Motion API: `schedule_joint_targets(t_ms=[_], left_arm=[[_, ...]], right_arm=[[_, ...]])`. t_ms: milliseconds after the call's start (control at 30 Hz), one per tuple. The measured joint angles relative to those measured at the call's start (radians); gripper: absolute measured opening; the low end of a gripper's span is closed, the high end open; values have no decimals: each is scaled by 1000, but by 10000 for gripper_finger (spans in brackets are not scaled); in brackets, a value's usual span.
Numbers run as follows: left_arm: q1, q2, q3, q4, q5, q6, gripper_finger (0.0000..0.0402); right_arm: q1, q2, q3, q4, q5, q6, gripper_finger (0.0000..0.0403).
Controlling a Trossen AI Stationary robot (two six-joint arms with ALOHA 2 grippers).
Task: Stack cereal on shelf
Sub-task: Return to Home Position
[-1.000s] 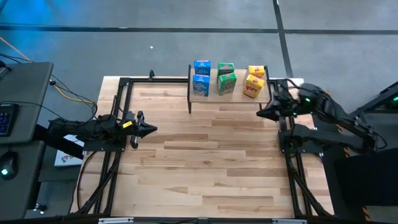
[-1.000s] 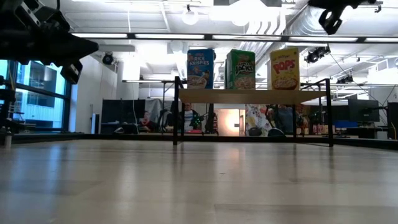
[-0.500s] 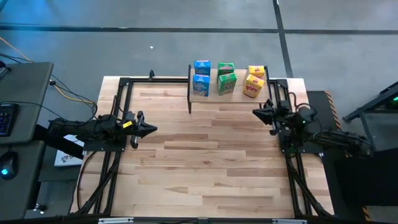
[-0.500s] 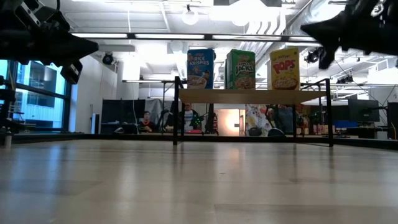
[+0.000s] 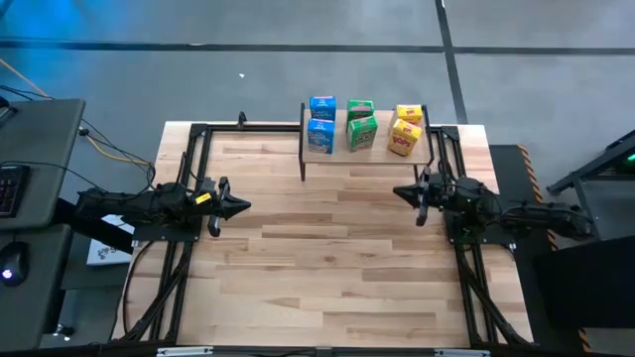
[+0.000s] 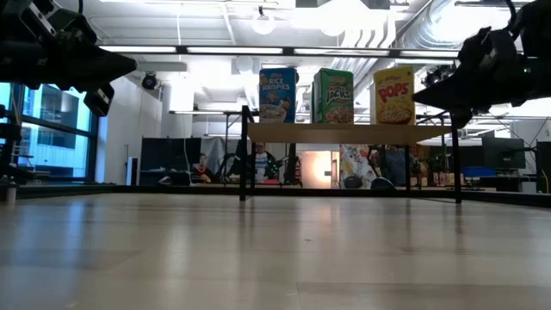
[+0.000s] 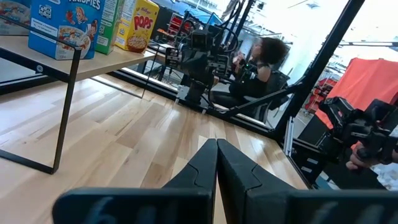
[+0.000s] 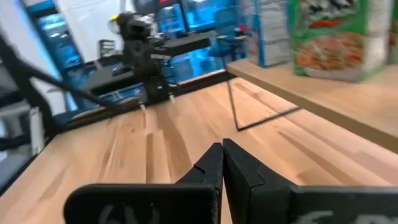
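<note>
left gripper [image 5: 241, 206]: fingers pressed together, nothing held. It sits over the left side of the table [image 5: 327, 268], well apart from the shelf.
shelf [image 6: 344, 133]: at the table's far edge, carrying all six boxes.
cereal: blue Rice Krispies boxes [image 5: 321, 124], then green boxes [image 5: 361, 125], then yellow Pops boxes [image 5: 405, 130]. All are on the board.
right gripper [image 5: 399, 192]: fingers together, empty. It hangs near the shelf's front right leg [image 6: 455, 164], not touching it.
risk 1: we judge that a swing of the right arm toward the shelf could clip that leg and shake the boxes over.
risk 2: the front yellow box sits skewed, so we expect it to tip first if the shelf is jolted.
high view only: shows two boxes per colour, one behind the other, and the skew.
low view only: shows three upright fronts and both grippers raised above the tabletop. The rear boxes are hidden.
wrist views only: confirm each pair of fingers is pressed together.
</note>
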Motion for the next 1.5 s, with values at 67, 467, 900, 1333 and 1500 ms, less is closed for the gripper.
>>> schedule_joint_targets(t_ms=[67,467,900,1333,1500], left_arm=[[0,0,0,0,0,0,3],[0,0,0,0,-1,0,3],[0,-9,0,0,0,0,3],[-35,-8,0,2,-1,0,3],[-35,-8,0,2,-2,0,3]], right_arm=[[-1,-10,0,-6,-43,-44,0],[0,-45,1,-141,-146,-75,0],[0,-38,2,-149,-117,172,0],[-8,-216,2,-148,-113,172,0],[-8,-202,2,-149,-113,172,0]])
